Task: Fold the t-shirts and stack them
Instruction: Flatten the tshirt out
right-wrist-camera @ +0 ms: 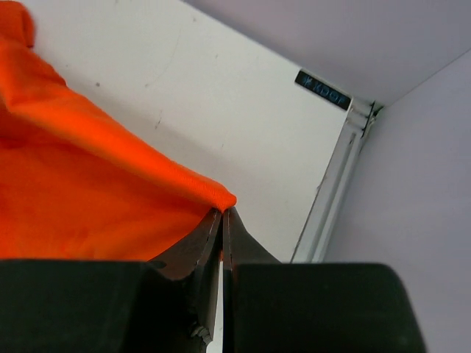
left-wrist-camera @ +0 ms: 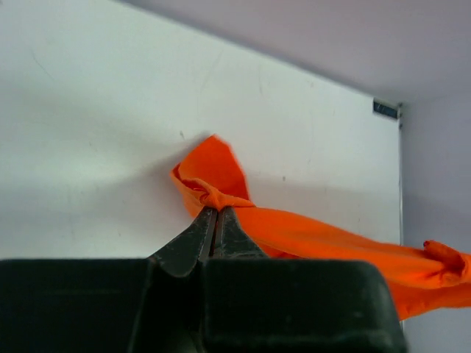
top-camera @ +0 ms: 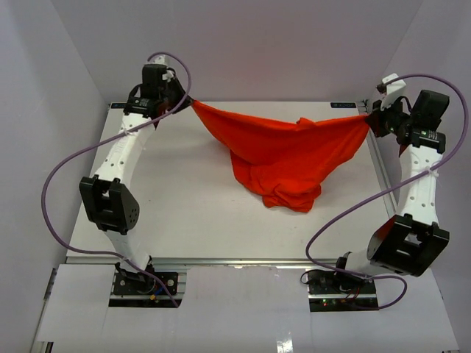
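A plain orange-red t-shirt (top-camera: 283, 151) hangs stretched between my two grippers over the back of the white table (top-camera: 184, 198). Its bunched lower part sags to the table near the middle. My left gripper (top-camera: 188, 104) is shut on one corner of the shirt at the back left; the left wrist view shows the cloth (left-wrist-camera: 221, 180) bunched at the fingertips. My right gripper (top-camera: 370, 118) is shut on the opposite corner at the back right; the right wrist view shows the shirt's edge (right-wrist-camera: 110, 176) pinched between the jaws.
White walls enclose the table on the left, back and right. A metal rail (right-wrist-camera: 331, 191) runs along the table's right edge, close to my right gripper. Purple cables (top-camera: 66, 176) loop beside both arms.
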Motion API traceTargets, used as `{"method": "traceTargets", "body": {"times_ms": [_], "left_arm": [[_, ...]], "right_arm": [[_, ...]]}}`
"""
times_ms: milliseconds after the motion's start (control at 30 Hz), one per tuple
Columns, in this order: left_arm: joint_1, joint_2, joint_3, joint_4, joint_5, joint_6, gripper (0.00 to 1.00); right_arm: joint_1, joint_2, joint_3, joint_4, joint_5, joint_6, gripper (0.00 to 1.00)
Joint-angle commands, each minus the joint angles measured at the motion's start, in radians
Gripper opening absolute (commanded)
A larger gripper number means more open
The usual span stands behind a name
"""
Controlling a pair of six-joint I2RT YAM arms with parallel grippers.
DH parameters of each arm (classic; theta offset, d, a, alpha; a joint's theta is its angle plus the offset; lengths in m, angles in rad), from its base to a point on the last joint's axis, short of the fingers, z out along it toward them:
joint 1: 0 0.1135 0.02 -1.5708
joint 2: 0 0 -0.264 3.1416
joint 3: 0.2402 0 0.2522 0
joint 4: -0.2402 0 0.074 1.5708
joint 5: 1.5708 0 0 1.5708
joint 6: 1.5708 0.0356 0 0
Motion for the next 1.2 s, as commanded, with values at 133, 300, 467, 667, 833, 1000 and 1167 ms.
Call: {"method": "traceTargets", "body": {"times_ms": [133, 300, 467, 667, 833, 1000, 1167], "left_arm": [[0.063, -0.113, 0.166, -0.007, 0.0, -0.017, 0.08], [0.075, -0.154, 0.214, -0.007, -0.038, -0.024, 0.08], [0.075, -0.168, 0.281, -0.005, -0.043, -0.015, 0.08], [0.075, -0.232, 0.303, 0.036, -0.066, -0.009, 0.08], [0.075, -0.29, 0.306, 0.072, -0.146, 0.009, 0.08], [0.075, -0.338, 0.304, 0.078, -0.196, 0.026, 0.08], [0.075, -0.396, 0.303, 0.084, -0.207, 0.011, 0.08]], "right_arm": [[-0.008, 0.039, 0.181, 0.075, -0.109, 0.002, 0.06], [-0.008, 0.094, 0.329, 0.135, -0.117, 0.06, 0.06], [-0.008, 0.134, 0.482, 0.181, -0.161, 0.152, 0.06], [-0.008, 0.105, 0.521, 0.322, -0.193, 0.281, 0.06], [-0.008, 0.088, 0.568, 0.43, -0.192, 0.378, 0.06], [-0.008, 0.096, 0.622, 0.502, -0.169, 0.424, 0.06], [-0.008, 0.082, 0.631, 0.565, -0.16, 0.488, 0.06]]}}
